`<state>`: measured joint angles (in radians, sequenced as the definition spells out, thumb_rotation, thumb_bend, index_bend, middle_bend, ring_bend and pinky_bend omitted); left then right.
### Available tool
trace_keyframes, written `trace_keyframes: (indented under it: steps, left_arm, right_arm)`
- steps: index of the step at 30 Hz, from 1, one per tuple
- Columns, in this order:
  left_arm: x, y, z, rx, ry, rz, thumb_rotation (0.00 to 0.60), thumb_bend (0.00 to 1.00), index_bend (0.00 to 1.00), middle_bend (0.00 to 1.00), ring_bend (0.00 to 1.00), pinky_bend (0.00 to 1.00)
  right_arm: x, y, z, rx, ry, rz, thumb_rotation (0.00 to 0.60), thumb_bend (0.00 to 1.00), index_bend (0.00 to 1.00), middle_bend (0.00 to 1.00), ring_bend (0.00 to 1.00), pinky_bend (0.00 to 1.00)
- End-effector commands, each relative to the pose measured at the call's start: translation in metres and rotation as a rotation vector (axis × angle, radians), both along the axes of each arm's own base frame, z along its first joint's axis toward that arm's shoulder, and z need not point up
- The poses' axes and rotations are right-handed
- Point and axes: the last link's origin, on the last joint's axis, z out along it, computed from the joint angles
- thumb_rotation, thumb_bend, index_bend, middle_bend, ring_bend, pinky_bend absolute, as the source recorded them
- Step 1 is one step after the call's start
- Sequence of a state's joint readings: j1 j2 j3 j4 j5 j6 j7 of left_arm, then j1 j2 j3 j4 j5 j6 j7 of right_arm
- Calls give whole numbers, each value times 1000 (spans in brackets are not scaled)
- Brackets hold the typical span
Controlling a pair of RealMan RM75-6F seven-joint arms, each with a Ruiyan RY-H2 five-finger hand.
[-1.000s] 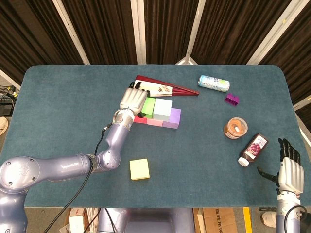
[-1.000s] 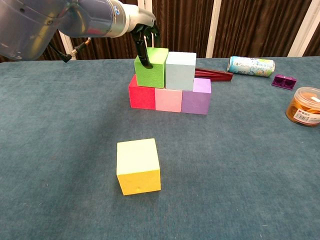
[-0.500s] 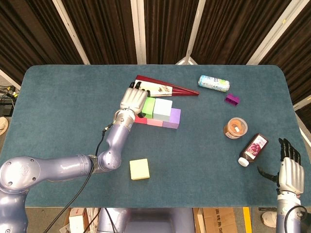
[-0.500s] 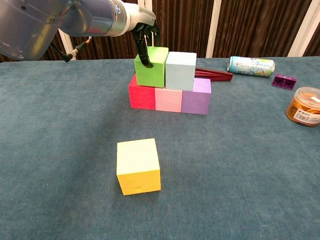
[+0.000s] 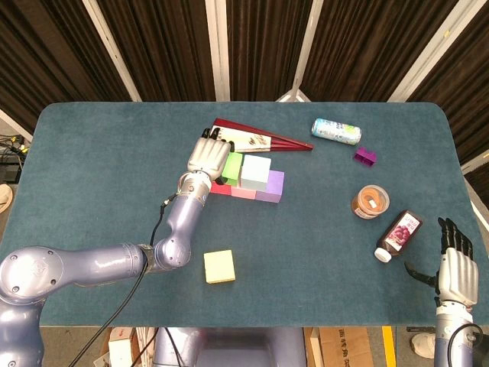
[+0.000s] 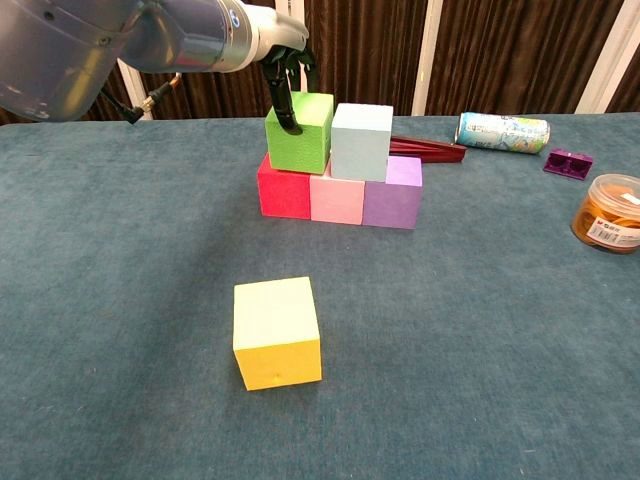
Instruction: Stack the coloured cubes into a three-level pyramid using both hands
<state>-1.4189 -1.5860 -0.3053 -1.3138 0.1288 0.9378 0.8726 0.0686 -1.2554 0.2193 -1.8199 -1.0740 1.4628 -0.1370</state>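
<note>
Head view, left hand: my left hand (image 5: 208,155) grips the green cube (image 5: 233,167) on the second level.
Head view, right hand: my right hand (image 5: 456,269) is idle, fingers extended apart.
Chest view, yellow cube: the yellow cube (image 6: 276,332) lies alone nearer me.

— Glossy lilac-grey shells on the left arm (image 5: 114,264), black cable (image 5: 151,243) alongside?
— Yes. Silver-backed left hand (image 5: 208,155) and right hand (image 5: 455,274), both with black fingers (image 5: 451,232).
</note>
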Motion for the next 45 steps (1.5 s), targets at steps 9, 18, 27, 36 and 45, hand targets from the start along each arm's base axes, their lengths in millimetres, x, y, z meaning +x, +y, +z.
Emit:
trace_keyframes:
  steps: [9,18,27,36,45]
  left_arm:
    - [2,-1,-2,-1,-1,1,600,306,315,286,0,0]
    - [1,-1,-5,-4,7,8,600,305,301,264,0,0]
    - [3,-2,-5,-10,5,9,600,302,219,219,0,0]
    - [5,-5,-3,-24,9,10,600,302,180,204,0,0]
    - [6,-6,9,-7,-4,12,600,302,117,144,0,0]
  right_arm:
    - [0,-1,0,1,-2,-2,600,210,0,0,0,0]
    - [-1,-1,0,1,-4,-3,600,210,0,0,0,0]
    - [-1,-1,0,1,-3,-4,600,210,0,0,0,0]
    - [-1,-1,0,1,-5,-6,600,210,0,0,0,0]
    - [-2,-1,0,2,-5,-10,600,209,0,0,0,0]
